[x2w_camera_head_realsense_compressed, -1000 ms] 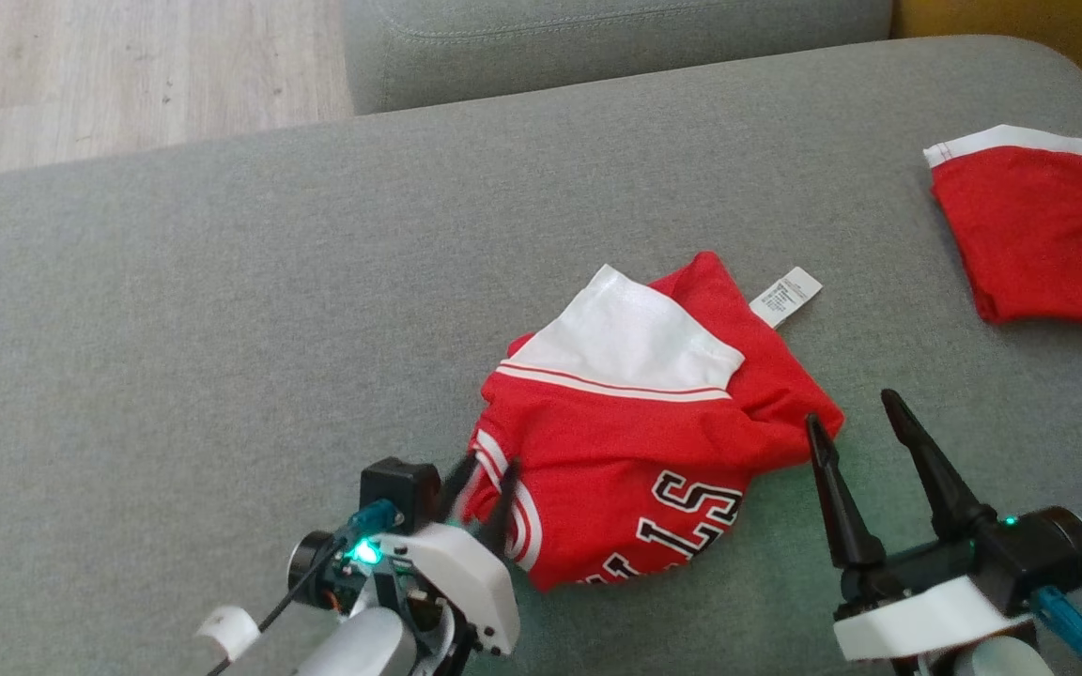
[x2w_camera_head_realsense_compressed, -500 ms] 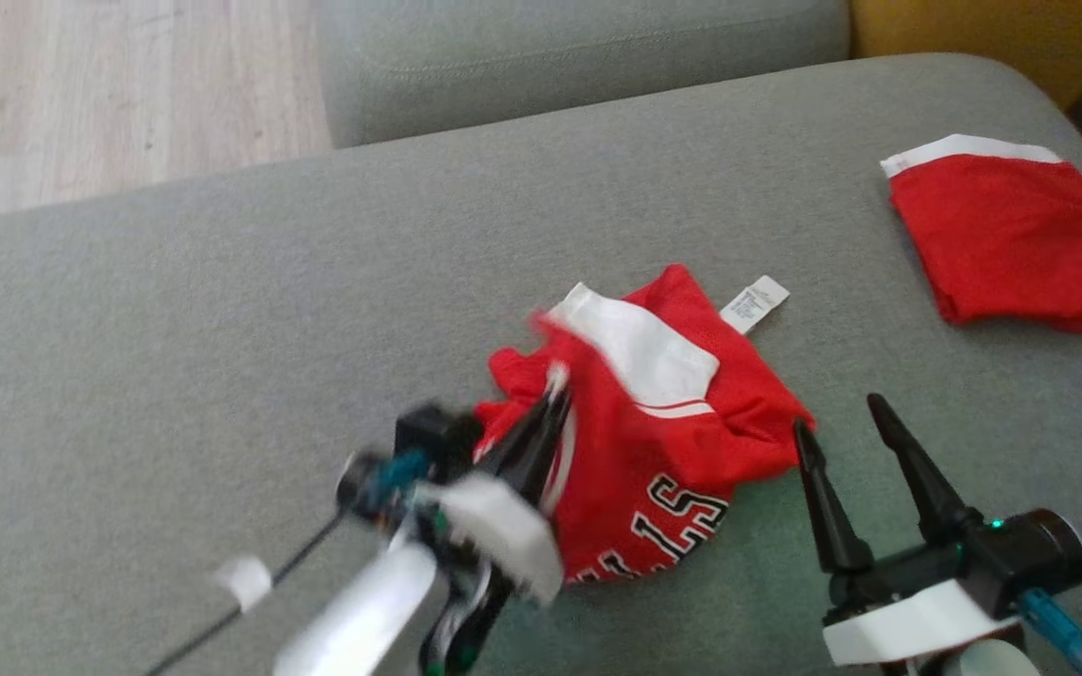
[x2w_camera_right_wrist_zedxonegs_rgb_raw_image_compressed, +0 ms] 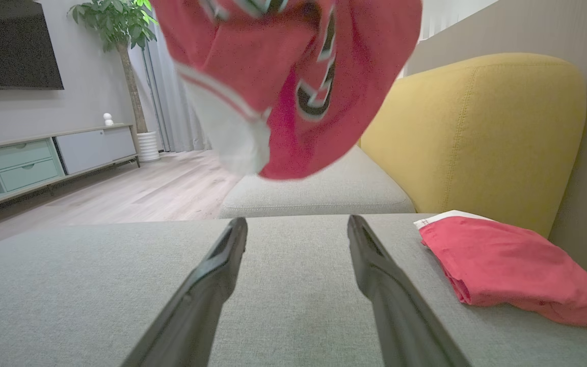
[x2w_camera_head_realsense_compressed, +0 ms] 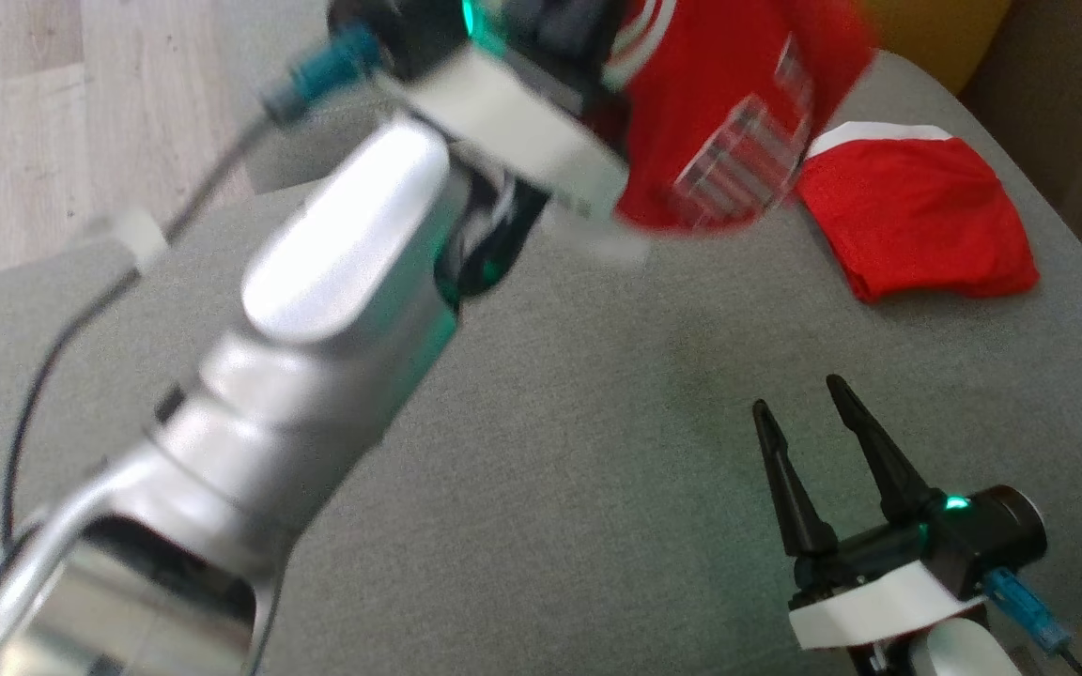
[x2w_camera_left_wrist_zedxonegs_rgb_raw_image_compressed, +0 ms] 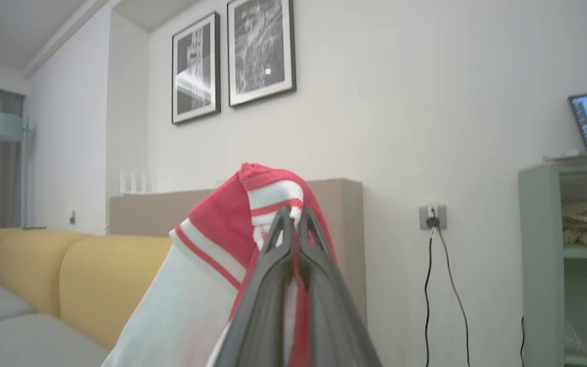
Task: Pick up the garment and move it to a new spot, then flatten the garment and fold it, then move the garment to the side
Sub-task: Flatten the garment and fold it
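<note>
The garment (x2w_camera_head_realsense_compressed: 719,103), a red jersey with white panels and black-and-white lettering, hangs in the air above the grey sofa seat (x2w_camera_head_realsense_compressed: 550,422). My left gripper (x2w_camera_left_wrist_zedxonegs_rgb_raw_image_compressed: 293,216) is shut on a red-and-white striped edge of the garment (x2w_camera_left_wrist_zedxonegs_rgb_raw_image_compressed: 222,219), and its raised silver arm (x2w_camera_head_realsense_compressed: 316,282) crosses the left half of the head view. In the right wrist view the garment (x2w_camera_right_wrist_zedxonegs_rgb_raw_image_compressed: 283,76) dangles above and beyond the fingers. My right gripper (x2w_camera_head_realsense_compressed: 796,394) rests low at the front right, open, with nothing between its fingers (x2w_camera_right_wrist_zedxonegs_rgb_raw_image_compressed: 297,221).
A second red garment (x2w_camera_head_realsense_compressed: 917,221) lies folded at the back right of the seat (x2w_camera_right_wrist_zedxonegs_rgb_raw_image_compressed: 502,265). A yellow backrest (x2w_camera_right_wrist_zedxonegs_rgb_raw_image_compressed: 477,132) rises behind it. Another grey cushion (x2w_camera_right_wrist_zedxonegs_rgb_raw_image_compressed: 319,196) and wooden floor (x2w_camera_head_realsense_compressed: 15,122) lie beyond the far edge.
My left gripper shut on the jersey's striped edge and lifted it off the seat, up and to the far right. The head camera has shifted. The right gripper stays open in place.
</note>
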{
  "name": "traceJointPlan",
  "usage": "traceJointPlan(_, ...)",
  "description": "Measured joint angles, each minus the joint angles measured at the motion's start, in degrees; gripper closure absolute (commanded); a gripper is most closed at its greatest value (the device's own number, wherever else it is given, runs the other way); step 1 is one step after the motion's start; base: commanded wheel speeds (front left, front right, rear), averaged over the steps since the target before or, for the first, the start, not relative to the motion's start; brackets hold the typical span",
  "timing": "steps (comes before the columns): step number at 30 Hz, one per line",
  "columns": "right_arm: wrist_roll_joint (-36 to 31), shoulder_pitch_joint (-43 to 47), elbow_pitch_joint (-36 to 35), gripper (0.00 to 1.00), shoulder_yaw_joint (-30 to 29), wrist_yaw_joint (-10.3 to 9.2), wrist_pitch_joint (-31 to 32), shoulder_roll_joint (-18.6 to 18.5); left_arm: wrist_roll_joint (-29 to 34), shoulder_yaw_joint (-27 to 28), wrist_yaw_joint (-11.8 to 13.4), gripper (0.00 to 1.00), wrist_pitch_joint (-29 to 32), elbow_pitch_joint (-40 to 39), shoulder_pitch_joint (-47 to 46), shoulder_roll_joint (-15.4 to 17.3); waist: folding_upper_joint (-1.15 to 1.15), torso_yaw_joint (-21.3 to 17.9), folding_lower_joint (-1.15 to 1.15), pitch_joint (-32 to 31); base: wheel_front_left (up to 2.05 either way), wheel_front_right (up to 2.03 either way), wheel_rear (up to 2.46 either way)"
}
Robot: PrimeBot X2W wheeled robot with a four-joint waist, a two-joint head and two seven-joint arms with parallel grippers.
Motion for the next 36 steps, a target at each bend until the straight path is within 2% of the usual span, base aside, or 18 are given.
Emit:
traceJointPlan(3, 0.00, 0.13, -0.02, 0.00, -0.29, 0.00, 0.00, 0.04, -3.31, -0.07, -0.18, 1.00, -1.15, 2.14, -4.31, -0.64, 0.00, 0.18, 0.00, -0.65, 0.00, 0.00, 0.00)
traceJointPlan(6, 0.00, 0.82, -0.64, 0.00, -1.90, 0.00, 0.00, 0.20, -4.52, -2.65, -0.19, 1.00, -0.78, 3.92, -0.99, -0.64, 0.00, 1.16, -0.01, -0.94, 0.00, 0.00, 0.00)
traceJointPlan(9, -0.02, 1.12, -1.91, 0.00, -3.13, 0.00, 0.00, 0.31, -5.05, -7.75, -0.26, 1.00, -1.03, 4.65, 11.24, 1.13, 0.00, 2.39, 0.00, -0.52, 0.00, 0.00, 0.00)
traceJointPlan(14, -0.11, 1.25, -3.22, 0.00, -4.66, 0.00, 0.00, 0.20, -5.53, -12.94, -0.13, 1.00, -3.72, 9.33, 33.67, 7.03, 0.00, 4.65, 0.00, 1.03, 0.00, 0.00, 0.00)
traceJointPlan(16, -0.11, 1.26, -3.38, 0.00, -5.09, 0.00, 0.00, 0.08, -5.56, -13.06, 0.05, 1.00, -4.67, 9.81, 38.22, 7.65, 0.00, 5.60, 0.00, 1.56, 0.00, 0.00, 0.00)
traceJointPlan(19, -0.12, 1.30, -3.48, 0.00, -5.67, 0.00, 0.00, -0.07, -5.58, -13.01, 0.45, 1.00, -5.34, 8.72, 40.34, 7.44, 0.00, 7.03, 0.00, 1.94, 0.00, 0.00, 0.00)
traceJointPlan(22, -0.23, 1.68, -3.49, 0.00, -5.80, 0.00, 0.00, -0.08, -5.32, -13.02, 2.32, 1.00, -5.42, 7.28, 41.02, 7.98, 0.00, 8.26, 0.00, 1.95, 0.00, 0.00, 0.00)
traceJointPlan(25, -0.57, 2.12, -3.48, 0.00, -5.72, 0.00, 0.00, -0.07, -3.61, -13.04, 6.04, 1.00, -5.42, 6.25, 43.09, 9.93, 0.00, 8.87, 0.00, 1.74, 0.00, 0.00, 0.00)
traceJointPlan(26, -0.57, 2.11, -3.49, 0.00, -5.75, 0.00, 0.00, -0.08, -3.01, -12.98, 7.44, 0.86, -5.43, 5.80, 43.73, 10.88, 0.00, 9.00, 0.00, 1.67, 0.00, 0.00, 0.00)
traceJointPlan(27, -0.57, 2.12, -3.49, 0.00, -5.73, 0.00, 0.00, -0.08, -2.61, -12.90, 8.54, 0.51, -5.41, 5.11, 44.17, 11.96, 0.00, 9.10, 0.00, 1.61, 0.00, 0.00, 0.00)
traceJointPlan(28, -0.57, 2.12, -3.50, 0.00, -5.71, 0.00, 0.00, -0.07, -2.59, -12.63, 9.75, 0.00, -5.33, 4.47, 44.40, 12.83, 0.00, 9.16, 0.00, 1.55, 0.00, 0.00, 0.00)
traceJointPlan(31, -0.58, 2.12, -3.57, 0.00, -5.66, 0.00, 0.00, -0.11, -0.99, -12.52, 12.71, 0.00, -3.72, 1.10, 44.13, 15.67, 0.00, 9.08, 0.00, 1.49, 0.00, 0.00, 0.00)
traceJointPlan(36, -0.58, 2.10, -4.13, 0.00, -5.53, 0.00, 0.00, -0.60, 5.31, -12.99, 17.16, 0.00, -0.23, -5.26, 39.11, 19.53, 0.00, 8.54, 0.00, 2.26, 0.00, 0.00, 0.00)
